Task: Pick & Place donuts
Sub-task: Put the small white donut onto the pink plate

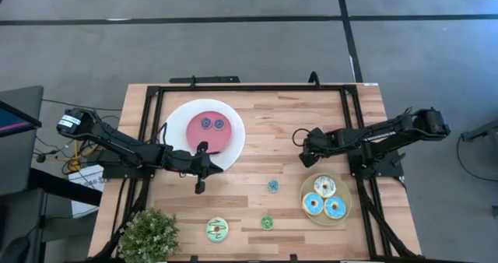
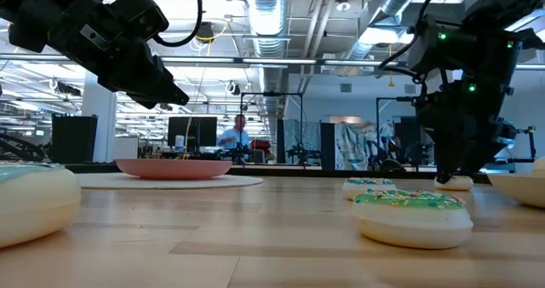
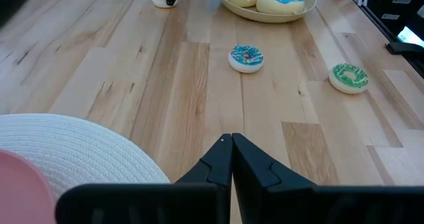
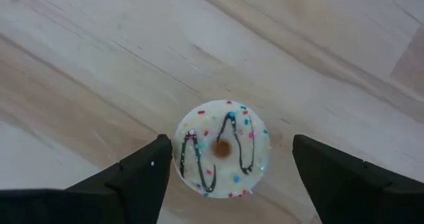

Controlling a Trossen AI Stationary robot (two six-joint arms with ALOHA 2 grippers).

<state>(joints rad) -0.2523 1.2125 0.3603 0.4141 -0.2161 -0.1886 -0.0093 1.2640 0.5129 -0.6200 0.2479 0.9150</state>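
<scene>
A small white donut (image 4: 222, 148) with black zigzag icing lies flat on the wooden table. My right gripper (image 4: 230, 144) hangs over it pointing down, open, one finger on each side and clear of it; the low view shows the same donut (image 2: 454, 183) under the fingers. My left gripper (image 3: 232, 141) is shut on nothing, hovering by the near edge of the white plate with the pink centre (image 1: 233, 150). Two purple donuts (image 1: 213, 124) lie on that plate. A tan plate (image 1: 346, 194) holds three iced donuts (image 1: 324, 187).
Loose on the table lie a small teal donut (image 1: 273, 186), a small green one (image 1: 267, 222) and a larger pale green one (image 1: 217, 230). A potted plant (image 1: 148, 236) stands at the near left corner. A black frame (image 1: 249, 88) runs round the table.
</scene>
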